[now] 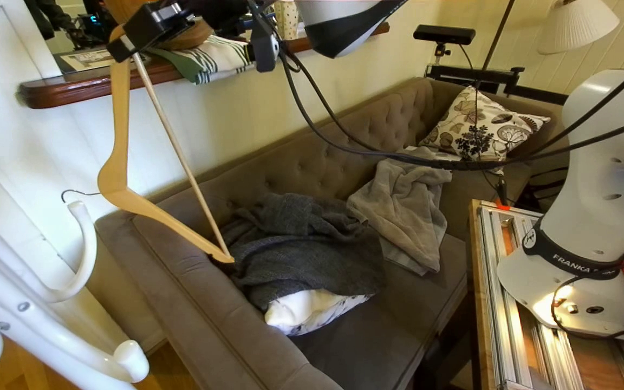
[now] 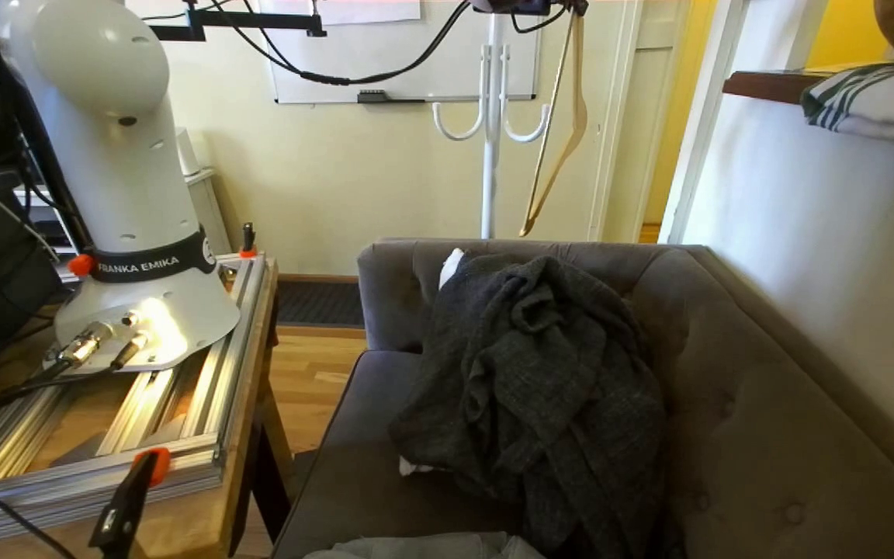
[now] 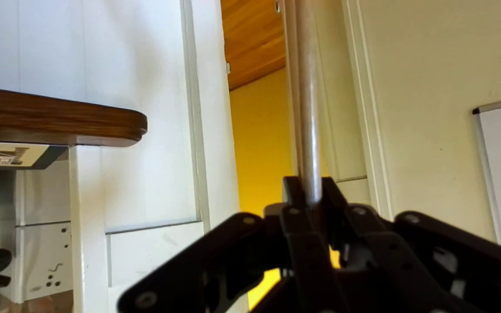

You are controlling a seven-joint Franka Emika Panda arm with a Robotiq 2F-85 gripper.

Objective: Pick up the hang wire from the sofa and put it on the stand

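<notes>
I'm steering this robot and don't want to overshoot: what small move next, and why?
Probably ease the hanger slowly toward the stand, fingers shut. They grip it near one end, and in an exterior view its wire hook shows just above the tip of a curved stand arm; how they line up in depth I can't tell.

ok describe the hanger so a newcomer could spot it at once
Find the tufted sofa. Up near its end by the white stand, the pincer grips the hanger by one corner. Its thin, tan triangle sets it apart from the stand's thick white tubes.
</notes>
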